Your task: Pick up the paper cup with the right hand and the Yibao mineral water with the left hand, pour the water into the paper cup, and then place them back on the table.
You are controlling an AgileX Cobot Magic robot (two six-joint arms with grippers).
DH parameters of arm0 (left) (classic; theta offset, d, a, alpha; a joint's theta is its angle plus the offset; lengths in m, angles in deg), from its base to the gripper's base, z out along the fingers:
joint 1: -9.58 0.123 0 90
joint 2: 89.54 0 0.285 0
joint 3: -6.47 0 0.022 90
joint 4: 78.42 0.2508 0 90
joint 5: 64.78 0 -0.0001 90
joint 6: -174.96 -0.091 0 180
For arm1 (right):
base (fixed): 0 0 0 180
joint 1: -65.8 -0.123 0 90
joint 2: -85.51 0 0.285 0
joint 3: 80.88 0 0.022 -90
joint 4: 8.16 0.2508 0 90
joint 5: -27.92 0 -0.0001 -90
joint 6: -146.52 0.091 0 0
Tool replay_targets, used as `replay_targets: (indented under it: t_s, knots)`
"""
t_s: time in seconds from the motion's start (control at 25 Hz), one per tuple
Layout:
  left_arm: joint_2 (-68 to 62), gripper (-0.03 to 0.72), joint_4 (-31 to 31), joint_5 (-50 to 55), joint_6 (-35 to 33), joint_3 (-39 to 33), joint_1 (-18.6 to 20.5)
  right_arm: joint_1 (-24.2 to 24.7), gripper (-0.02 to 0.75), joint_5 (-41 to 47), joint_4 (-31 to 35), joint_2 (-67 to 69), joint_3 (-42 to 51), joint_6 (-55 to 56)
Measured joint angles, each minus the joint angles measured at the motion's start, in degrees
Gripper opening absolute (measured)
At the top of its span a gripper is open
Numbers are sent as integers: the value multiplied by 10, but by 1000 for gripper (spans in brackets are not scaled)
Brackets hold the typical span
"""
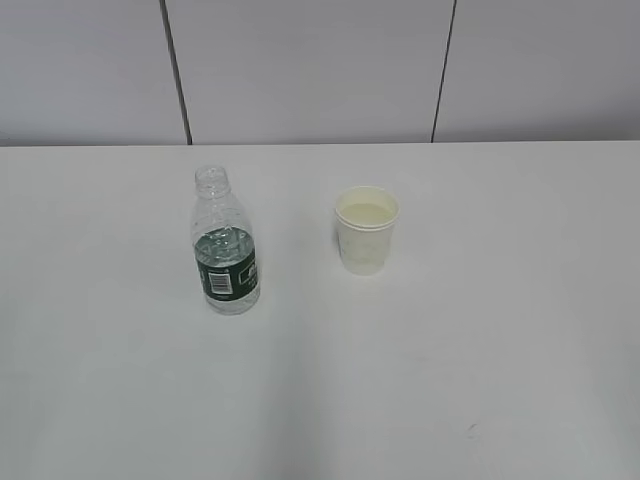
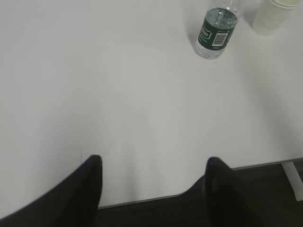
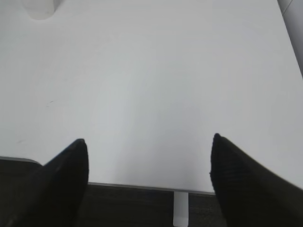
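On the table (image 1: 480,340), the Yibao mineral water (image 1: 225,243) stands upright and capless, left of the paper cup (image 1: 366,230) and well apart from it, with bare tabletop between them. Its dark green label shows the white barcode patch toward the camera, and clear water (image 1: 222,243) sits in its lower part. The paper cup is upright to the bottle's right, its cream inside showing; whether it holds liquid cannot be told. Neither arm appears in the exterior view. In the left wrist view, the left hand (image 2: 154,177) hangs over the table's near edge, well short of the bottle, its fingers (image 2: 87,189) spread wide and holding nothing. In the right wrist view, the right hand (image 3: 149,161) is likewise over the near edge, far from the cup at the top left corner, fingers (image 3: 236,179) wide apart and empty.
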Motion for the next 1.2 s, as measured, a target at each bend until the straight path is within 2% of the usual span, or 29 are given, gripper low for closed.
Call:
replay_targets:
  t_s: [0.24, 0.56, 1.2]
  knots:
    - [0, 429, 0, -29, 0, -3, 0, 0, 594, -1, -3, 0, 3, 6]
    - [1, 429, -9, -96, 0, -29, 0, 0, 593, -65, -3, 0, 28, 6]
    - [1, 415, -11, -101, 0, -31, 0, 0, 591, -70, -3, 0, 30, 7]
